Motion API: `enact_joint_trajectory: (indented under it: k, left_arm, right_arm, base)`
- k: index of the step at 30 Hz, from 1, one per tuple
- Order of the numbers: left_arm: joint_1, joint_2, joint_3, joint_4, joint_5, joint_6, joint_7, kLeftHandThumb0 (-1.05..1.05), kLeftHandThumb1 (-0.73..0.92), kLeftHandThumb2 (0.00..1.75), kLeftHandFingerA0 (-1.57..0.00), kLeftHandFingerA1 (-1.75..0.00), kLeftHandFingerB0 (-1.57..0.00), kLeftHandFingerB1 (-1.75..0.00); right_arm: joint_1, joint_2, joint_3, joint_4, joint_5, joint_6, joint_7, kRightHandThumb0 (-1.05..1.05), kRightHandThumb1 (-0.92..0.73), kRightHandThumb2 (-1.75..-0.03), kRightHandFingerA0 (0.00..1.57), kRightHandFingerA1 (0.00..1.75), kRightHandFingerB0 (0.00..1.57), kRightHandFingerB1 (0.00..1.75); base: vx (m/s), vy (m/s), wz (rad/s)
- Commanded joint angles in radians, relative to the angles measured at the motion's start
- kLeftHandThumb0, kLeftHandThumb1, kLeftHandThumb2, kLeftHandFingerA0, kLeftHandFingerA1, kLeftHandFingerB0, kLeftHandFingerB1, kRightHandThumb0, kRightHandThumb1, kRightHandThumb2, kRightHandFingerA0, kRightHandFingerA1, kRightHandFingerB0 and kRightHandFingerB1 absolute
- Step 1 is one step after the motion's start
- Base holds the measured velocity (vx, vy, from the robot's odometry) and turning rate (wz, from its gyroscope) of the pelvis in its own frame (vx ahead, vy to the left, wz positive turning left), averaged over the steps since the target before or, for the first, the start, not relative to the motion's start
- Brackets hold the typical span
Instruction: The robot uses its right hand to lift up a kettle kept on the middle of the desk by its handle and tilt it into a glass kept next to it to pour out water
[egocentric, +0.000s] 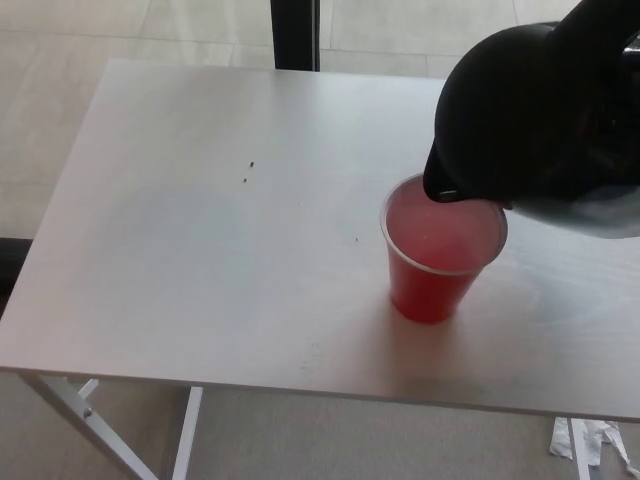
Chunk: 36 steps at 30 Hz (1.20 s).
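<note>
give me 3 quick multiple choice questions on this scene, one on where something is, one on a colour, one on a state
1. Where is the kettle's spout?
A. over the cup's rim
B. far left of the desk
C. resting flat on the desk

2. What colour is the cup?
A. blue
B. red
C. green

3. How does the cup stand on the desk?
A. tipped on its side
B. upside down
C. upright, mouth open

Answers:
1 A, the black spout hangs above the far edge of the cup's mouth.
2 B, its wall is red and the inside looks pinkish.
3 C, the round rim faces up and its base sits on the desk.
</note>
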Motion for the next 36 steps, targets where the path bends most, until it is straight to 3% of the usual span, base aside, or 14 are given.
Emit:
enact_joint_trajectory:
  k: [1, 2, 6, 8, 9, 11, 12, 13, 15, 16, 18, 20, 22, 36]
  left_arm:
    - [-0.001, 0.009, 0.002, -0.016, 0.009, 0.025, 0.008, -0.79, 0.75, 1.14, -0.58, -0.68, -0.37, -0.62]
    - [-0.004, 0.010, 0.000, -0.021, 0.012, 0.031, 0.012, -0.83, 0.92, 0.70, -0.63, -0.59, -0.40, -0.55]
    - [-0.002, 0.007, 0.002, -0.041, 0.009, 0.045, 0.013, -0.86, 0.92, 0.70, -0.65, -0.63, -0.40, -0.56]
    - [-0.011, 0.010, -0.003, -0.015, 0.018, 0.029, 0.011, -0.83, 0.73, 1.17, -0.58, -0.67, -0.35, -0.60]
    - [-0.012, 0.012, -0.004, -0.016, 0.020, 0.024, 0.009, -0.92, 0.92, 0.72, -0.64, -0.62, -0.41, -0.56]
    - [-0.011, 0.013, -0.006, -0.018, 0.023, 0.015, 0.008, -0.94, 0.92, 0.72, -0.63, -0.62, -0.41, -0.57]
    - [-0.010, 0.011, -0.003, -0.023, 0.019, 0.019, 0.009, -0.93, 0.75, 1.19, -0.59, -0.67, -0.40, -0.63]
    - [-0.021, 0.013, -0.004, -0.016, 0.021, 0.019, 0.011, -0.96, 0.92, 0.72, -0.63, -0.60, -0.41, -0.56]
    - [-0.020, 0.014, -0.002, -0.019, 0.018, 0.020, 0.002, -0.99, 0.92, 0.73, -0.62, -0.62, -0.39, -0.57]
    - [-0.024, 0.014, -0.003, -0.024, 0.021, 0.015, 0.007, -0.99, 0.75, 1.22, -0.59, -0.66, -0.39, -0.63]
    - [-0.026, 0.013, 0.000, -0.034, 0.020, 0.030, 0.013, -1.03, 0.92, 0.72, -0.63, -0.62, -0.40, -0.58]
    - [-0.030, 0.020, -0.007, -0.017, 0.027, 0.010, -0.004, -1.05, 0.76, 1.29, -0.57, -0.67, -0.33, -0.61]
    - [-0.033, 0.021, -0.009, -0.020, 0.030, 0.012, -0.003, -1.05, 0.92, 0.78, -0.60, -0.62, -0.38, -0.56]
    - [-0.045, 0.017, -0.004, -0.052, 0.030, 0.056, 0.018, -1.05, 0.86, 0.86, -0.63, -0.59, -0.41, -0.54]
  right_arm:
    - [0.006, 0.007, 0.012, -0.028, -0.009, -0.074, -0.033, -0.25, -0.46, -1.17, 1.24, 1.40, 0.99, 1.24]
    - [0.007, 0.008, 0.015, -0.030, -0.010, -0.077, -0.034, -0.20, -0.47, -1.15, 0.94, 1.75, 0.79, 1.49]
    - [0.015, 0.015, 0.025, -0.052, -0.004, -0.076, -0.020, -0.21, -0.48, -1.15, 0.95, 1.75, 0.77, 1.56]
    - [0.022, 0.009, 0.029, -0.041, -0.002, -0.129, -0.035, -0.23, -0.49, -1.12, 0.94, 1.75, 0.72, 1.62]
    - [0.024, 0.006, 0.036, -0.044, -0.008, -0.138, -0.035, -0.25, -0.51, -1.10, 0.92, 1.75, 0.69, 1.65]
    - [0.024, 0.002, 0.045, -0.048, -0.021, -0.148, -0.037, -0.25, -0.51, -1.08, 0.93, 1.75, 0.74, 1.57]
    - [0.024, 0.000, 0.049, -0.048, -0.022, -0.161, -0.037, -0.16, -0.52, -1.05, 1.06, 1.75, 0.78, 1.40]
    - [0.020, -0.004, 0.053, -0.047, -0.029, -0.170, -0.037, -0.24, -0.54, -1.04, 0.91, 1.75, 0.83, 1.31]
    - [0.015, -0.005, 0.068, -0.062, -0.047, -0.169, -0.031, -0.23, -0.52, -1.08, 0.94, 1.75, 0.91, 1.10]
    - [0.008, -0.004, 0.069, -0.060, -0.048, -0.176, -0.033, -0.22, -0.49, -1.11, 0.95, 1.75, 0.92, 1.16]
    - [0.003, 0.001, 0.074, -0.068, -0.053, -0.171, -0.030, -0.23, -0.49, -1.11, 0.99, 1.73, 0.95, 0.98]
    - [-0.007, 0.003, 0.109, -0.095, -0.085, -0.153, -0.004, -0.21, -0.48, -1.15, 1.07, 1.68, 0.80, 1.43]
    - [-0.006, 0.001, 0.112, -0.101, -0.088, -0.153, -0.004, -0.24, -0.50, -1.01, 0.92, 1.75, 0.78, 1.57]
    - [0.010, 0.025, 0.214, -0.233, -0.151, -0.194, 0.035, -0.21, -0.44, -0.91, 0.91, 1.75, 0.68, 1.71]
  base:
    - [0.00, 0.000, 0.00]
    - [0.00, 0.000, 0.00]
    - [0.00, 0.000, 0.00]
    - [0.00, 0.000, 0.00]
    - [0.00, 0.000, 0.00]
    - [0.00, 0.000, 0.00]
    - [0.00, 0.000, 0.00]
    - [0.00, 0.000, 0.00]
    - [0.00, 0.000, 0.00]
    - [0.00, 0.000, 0.00]
    - [0.00, 0.000, 0.00]
    - [0.00, 0.000, 0.00]
    - [0.00, 0.000, 0.00]
    - [0.00, 0.000, 0.00]
